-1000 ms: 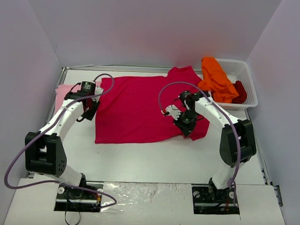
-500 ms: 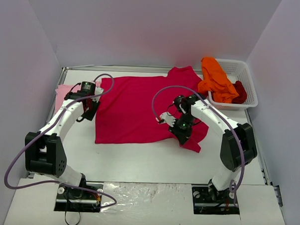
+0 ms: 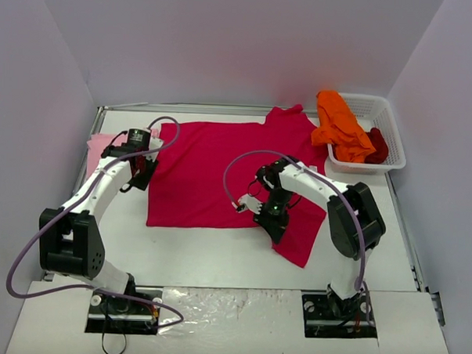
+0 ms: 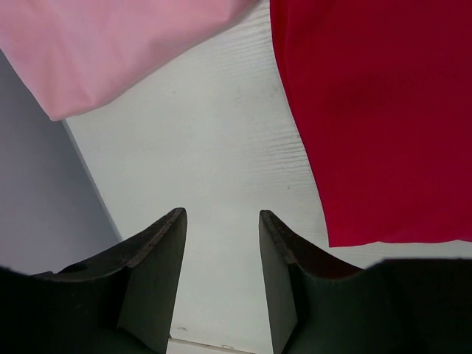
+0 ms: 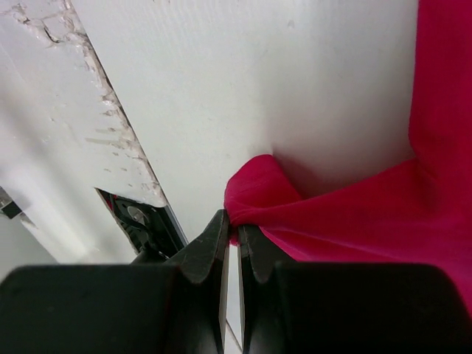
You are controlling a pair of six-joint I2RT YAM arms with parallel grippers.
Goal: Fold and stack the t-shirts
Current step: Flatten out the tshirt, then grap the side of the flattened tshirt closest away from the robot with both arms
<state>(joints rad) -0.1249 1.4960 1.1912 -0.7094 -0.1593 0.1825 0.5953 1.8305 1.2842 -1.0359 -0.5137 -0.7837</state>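
Note:
The large crimson-magenta t-shirt (image 3: 205, 172) lies spread across the middle of the table. Its right part is pulled into a fold that trails toward the near edge. My right gripper (image 3: 275, 219) is shut on a bunched edge of it. In the right wrist view the closed jaws (image 5: 234, 232) pinch a lump of the crimson cloth (image 5: 369, 221) above the table. My left gripper (image 3: 139, 173) stands open over bare table, empty. In its wrist view the gripper (image 4: 221, 221) sits between the pale pink t-shirt (image 4: 110, 44) and the crimson t-shirt's left edge (image 4: 376, 110).
The pink t-shirt (image 3: 100, 144) lies flat at the far left by the wall. A white mesh basket (image 3: 396, 137) at the back right holds the orange t-shirt (image 3: 340, 127) and the dark red t-shirt (image 3: 377, 144). The right arm's base plate (image 5: 140, 217) shows past the near table edge.
My right gripper has moved left and toward the near edge, dragging the crimson shirt's right edge with it into a trailing fold. The left arm has stayed still.

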